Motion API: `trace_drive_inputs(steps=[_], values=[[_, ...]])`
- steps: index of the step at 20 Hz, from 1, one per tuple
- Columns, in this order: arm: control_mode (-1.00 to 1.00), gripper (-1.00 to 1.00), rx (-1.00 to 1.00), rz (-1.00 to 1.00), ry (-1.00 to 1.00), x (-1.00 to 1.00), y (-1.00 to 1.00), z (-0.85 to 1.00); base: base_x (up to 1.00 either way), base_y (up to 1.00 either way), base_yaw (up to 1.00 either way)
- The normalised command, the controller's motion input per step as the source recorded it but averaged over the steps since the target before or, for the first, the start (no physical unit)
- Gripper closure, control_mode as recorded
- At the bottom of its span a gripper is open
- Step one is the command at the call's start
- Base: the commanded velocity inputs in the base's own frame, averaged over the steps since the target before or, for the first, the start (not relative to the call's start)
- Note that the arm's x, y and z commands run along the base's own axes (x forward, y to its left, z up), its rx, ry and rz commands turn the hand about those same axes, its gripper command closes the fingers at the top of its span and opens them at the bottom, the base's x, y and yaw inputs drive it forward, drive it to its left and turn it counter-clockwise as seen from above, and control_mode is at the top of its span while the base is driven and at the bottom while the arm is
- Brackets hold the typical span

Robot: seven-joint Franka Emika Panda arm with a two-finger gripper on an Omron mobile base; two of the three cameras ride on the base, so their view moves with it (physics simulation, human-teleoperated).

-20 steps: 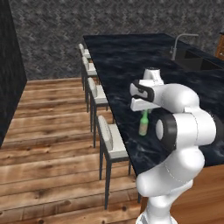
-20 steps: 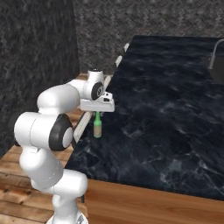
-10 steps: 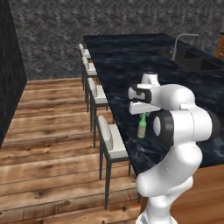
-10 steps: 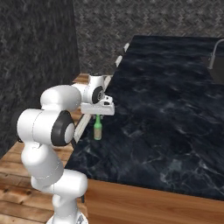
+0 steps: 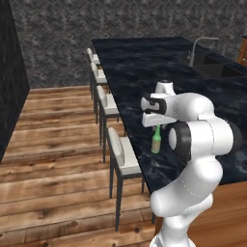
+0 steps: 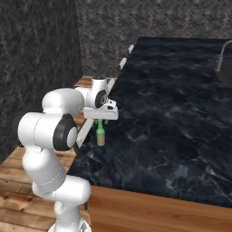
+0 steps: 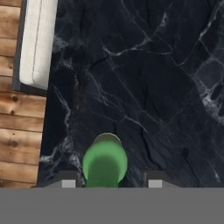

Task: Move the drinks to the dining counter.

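Observation:
A slim green bottle [image 5: 156, 143] [image 6: 101, 134] stands upright on the dining counter [image 5: 144, 62] [image 6: 172, 90], close to its edge on the stool side. My gripper [image 5: 157, 128] [image 6: 100, 121] hangs straight above it, pointing down over the bottle's neck. In the hand view the green bottle [image 7: 105, 164] is seen from above between my fingertips [image 7: 68, 183], which stand wider than its top, with a gap on the right side. The gripper [image 7: 109, 183] is open. The black marble of the dining counter [image 7: 153, 65] lies below.
White-seated stools [image 5: 120, 154] line the counter's edge over the wooden floor; one seat [image 7: 37, 43] lies just beside the bottle's spot. A faucet [image 5: 195, 48] [image 6: 222, 54] and sink are at the counter's far side. Dark stone walls stand behind.
The gripper came down a little with the green bottle, and its jaws have parted from the bottle's neck. The bottle now rests on the counter.

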Motion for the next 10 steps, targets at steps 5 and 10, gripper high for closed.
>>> trace_drive_inputs(steps=[5,10], values=[[-1.00,-1.00,0.00,0.00,0.00,0.00,0.00,0.02,0.00,0.00,0.00],[-1.00,-1.00,0.00,0.00,-0.01,-0.02,0.00,0.52,0.00,0.00,0.00]])
